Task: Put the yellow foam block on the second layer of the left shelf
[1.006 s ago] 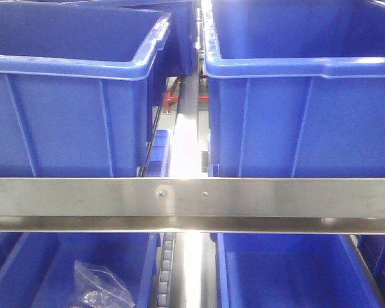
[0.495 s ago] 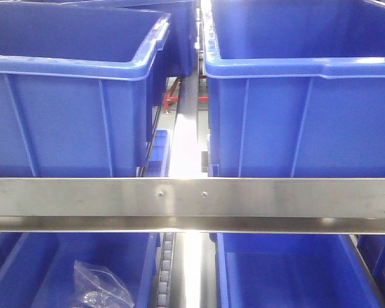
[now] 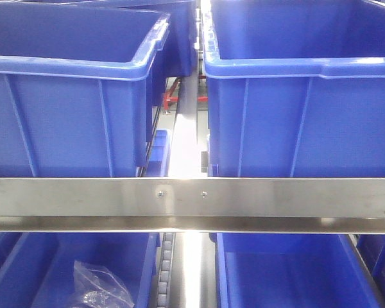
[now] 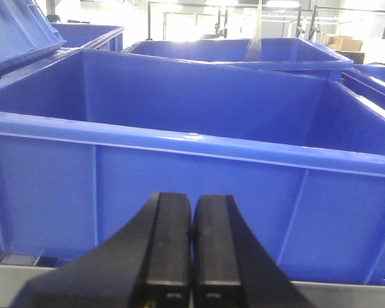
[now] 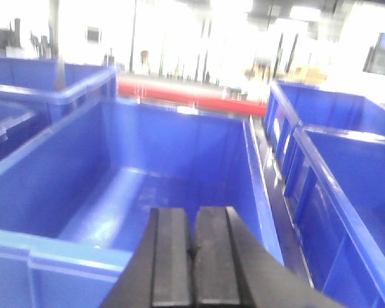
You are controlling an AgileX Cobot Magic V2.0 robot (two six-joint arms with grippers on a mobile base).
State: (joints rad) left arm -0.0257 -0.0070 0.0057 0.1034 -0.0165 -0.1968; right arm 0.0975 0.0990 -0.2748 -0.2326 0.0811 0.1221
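The yellow foam block is out of view in every frame. My left gripper (image 4: 192, 232) is shut and empty, in front of the outer wall of a blue bin (image 4: 179, 173), below its rim. My right gripper (image 5: 192, 247) is shut and empty, just above the near rim of another blue bin (image 5: 173, 160) whose inside looks empty. Neither gripper shows in the front view.
The front view shows two blue bins (image 3: 64, 96) (image 3: 301, 109) on a shelf layer behind a steel rail (image 3: 192, 196). Below the rail are more blue bins; the left one holds a clear plastic bag (image 3: 99, 285). A steel upright (image 3: 191, 128) runs between the bins.
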